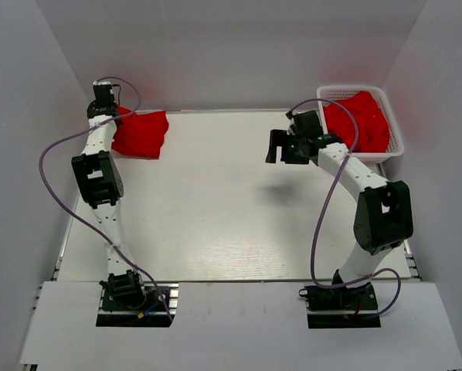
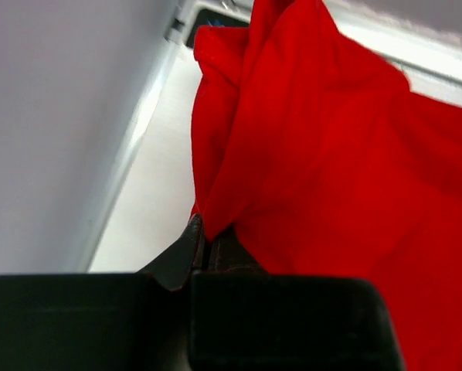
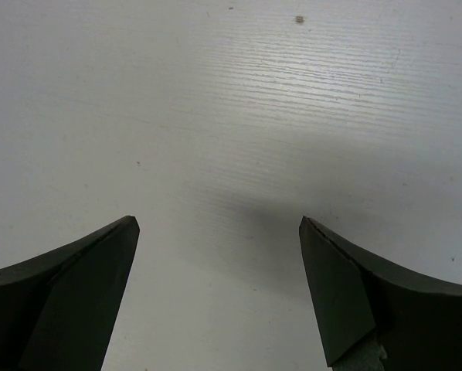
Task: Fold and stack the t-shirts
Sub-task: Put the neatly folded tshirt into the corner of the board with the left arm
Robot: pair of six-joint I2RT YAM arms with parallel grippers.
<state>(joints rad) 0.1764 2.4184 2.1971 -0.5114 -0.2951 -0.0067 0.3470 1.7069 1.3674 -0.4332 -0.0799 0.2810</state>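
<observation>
Left pincer is clamped on a crumpled red t-shirt at the bench's far left corner. Right pincer hangs wide apart near the white basket stuffed with more t-shirts.

My left claw pinches one bright red cloth t-shirt, bunched at the surface's far-left corner; others lie heaped in the white mesh basket.

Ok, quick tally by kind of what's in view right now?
Red shirt heaps: 2, far-left heap and far-right heap; shirts per heap cannot be told
White basket: 1
Arms: 2, left arm and right arm
Total: 5
</observation>
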